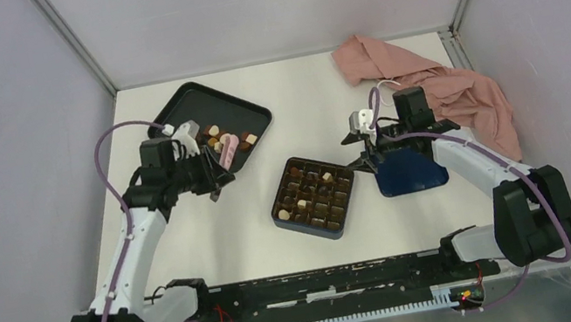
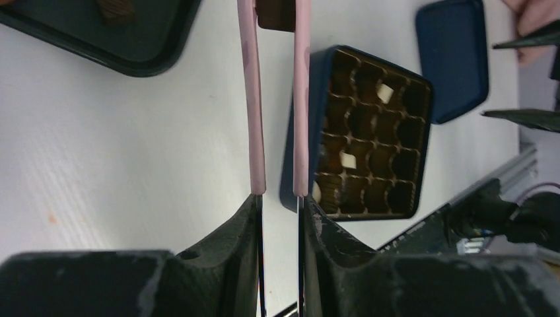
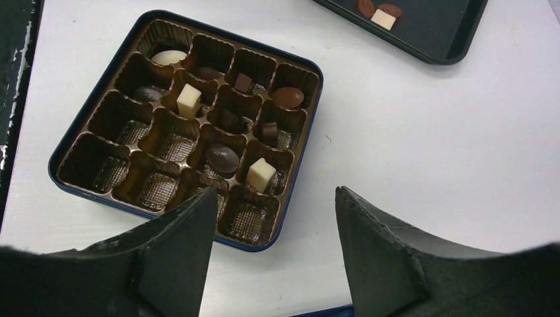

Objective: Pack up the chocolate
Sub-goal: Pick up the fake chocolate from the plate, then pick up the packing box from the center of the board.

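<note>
chocolate [image 3: 223,158]: brown, cream | box [image 3: 109,173] cells | tray [image 1: 184,108] | one in left gripper [image 1: 227,149]

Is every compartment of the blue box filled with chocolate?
No, in the right wrist view several compartments of the box sit bare, and only some hold chocolate.

right pincer [image 3: 275,191]: spread wide, over box's near edge
box [image 3: 66,173]: chocolate [image 3: 189,100] in some cells
tray [image 3: 436,36]: back left
</note>
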Controlling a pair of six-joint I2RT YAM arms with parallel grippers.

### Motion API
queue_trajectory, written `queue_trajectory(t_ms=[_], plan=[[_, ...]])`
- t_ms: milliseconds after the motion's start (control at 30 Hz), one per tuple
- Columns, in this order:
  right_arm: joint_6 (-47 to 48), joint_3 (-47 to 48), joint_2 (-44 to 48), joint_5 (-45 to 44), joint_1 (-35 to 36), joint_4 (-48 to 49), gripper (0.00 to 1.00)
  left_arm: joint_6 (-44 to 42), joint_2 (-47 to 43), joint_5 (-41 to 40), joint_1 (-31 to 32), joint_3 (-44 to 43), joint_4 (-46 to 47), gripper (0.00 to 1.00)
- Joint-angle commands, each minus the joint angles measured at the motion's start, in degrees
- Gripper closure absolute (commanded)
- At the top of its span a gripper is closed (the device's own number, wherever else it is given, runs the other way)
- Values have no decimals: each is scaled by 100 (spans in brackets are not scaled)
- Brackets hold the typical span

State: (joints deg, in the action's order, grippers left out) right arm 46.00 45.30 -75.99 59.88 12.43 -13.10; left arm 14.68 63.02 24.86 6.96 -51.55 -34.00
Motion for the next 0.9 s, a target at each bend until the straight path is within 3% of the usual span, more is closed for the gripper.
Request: queue_trajectory(t_ms=[0, 233, 533, 867], plan=[[89, 155, -66, -49, 61, 72, 29, 572, -709, 1140, 116, 491, 664, 98], [-835, 280, -477, -1351, 501, 491, 32, 899, -1618, 1306, 205, 965, 816, 98], [-702, 907, -970, -2394, 914, -338, 45, 932, -1722, 1490, 255, 1043, 971, 98], [-237, 1299, -1376, -2651, 1161, -1074, 48, 1023, -1611, 1440, 477, 1122, 1203, 98]])
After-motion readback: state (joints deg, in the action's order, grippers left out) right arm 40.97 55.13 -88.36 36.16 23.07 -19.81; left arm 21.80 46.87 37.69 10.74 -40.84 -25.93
